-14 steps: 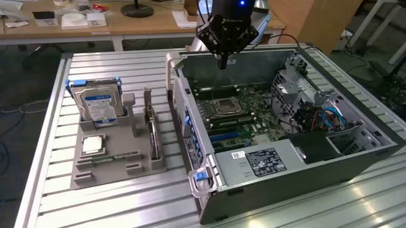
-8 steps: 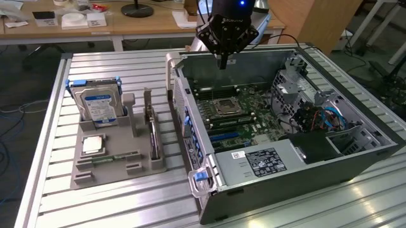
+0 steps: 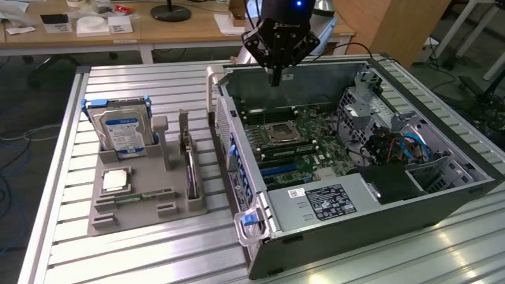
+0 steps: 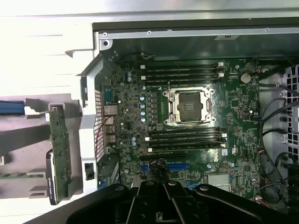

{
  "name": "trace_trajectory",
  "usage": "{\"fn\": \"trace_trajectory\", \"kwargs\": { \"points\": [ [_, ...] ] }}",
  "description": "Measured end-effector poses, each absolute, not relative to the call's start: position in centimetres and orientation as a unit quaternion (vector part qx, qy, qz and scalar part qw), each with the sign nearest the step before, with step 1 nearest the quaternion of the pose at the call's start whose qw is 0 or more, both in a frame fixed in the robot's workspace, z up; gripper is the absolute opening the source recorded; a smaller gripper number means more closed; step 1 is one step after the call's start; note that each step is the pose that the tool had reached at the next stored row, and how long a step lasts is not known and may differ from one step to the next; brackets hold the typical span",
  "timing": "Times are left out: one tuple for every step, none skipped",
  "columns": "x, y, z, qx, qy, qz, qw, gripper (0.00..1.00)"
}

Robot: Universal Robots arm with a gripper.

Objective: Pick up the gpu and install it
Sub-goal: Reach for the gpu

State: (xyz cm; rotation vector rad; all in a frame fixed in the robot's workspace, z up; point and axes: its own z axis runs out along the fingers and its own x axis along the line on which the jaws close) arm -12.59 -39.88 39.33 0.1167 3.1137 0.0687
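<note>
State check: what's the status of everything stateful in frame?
gripper: shut, holding nothing, above the open case.
gpu: standing on edge in the gray holder, not picked up.
computer case: side open, motherboard exposed.
CPU socket: uncovered, no cooler on it.
hard drive: upright in the holder.
memory stick: standing on edge in the holder.

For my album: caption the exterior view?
Shut end effector over the open computer case; gpu stands in the gray holder.
</note>
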Motion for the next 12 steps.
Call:
{"fn": "trace_trajectory", "kwargs": {
  "points": [
    [-12.7, -39.9, 39.3, 0.037, 0.999, 0.022, 0.013, 0.11],
    [-12.8, -39.9, 39.3, 0.037, 0.999, 0.022, 0.012, 0.11],
    [-12.9, -39.9, 39.3, 0.037, 0.999, 0.022, 0.012, 0.11],
    [-13.0, -39.9, 39.3, 0.037, 0.999, 0.022, 0.012, 0.11],
    [-13.1, -39.9, 39.3, 0.037, 0.999, 0.022, 0.012, 0.11],
    [-13.3, -39.9, 39.3, 0.037, 0.999, 0.022, 0.012, 0.11],
    [-13.4, -39.9, 39.3, 0.037, 0.999, 0.022, 0.012, 0.11],
    [-13.5, -39.9, 39.3, 0.037, 0.999, 0.022, 0.012, 0.11],
    [-13.6, -39.9, 39.3, 0.037, 0.999, 0.022, 0.012, 0.11],
    [-13.7, -39.9, 39.3, 0.037, 0.999, 0.022, 0.012, 0.11],
    [-13.9, -39.9, 39.3, 0.037, 0.999, 0.022, 0.012, 0.11],
    [-14.0, -39.9, 39.3, 0.037, 0.999, 0.022, 0.012, 0.11]
  ]
}}
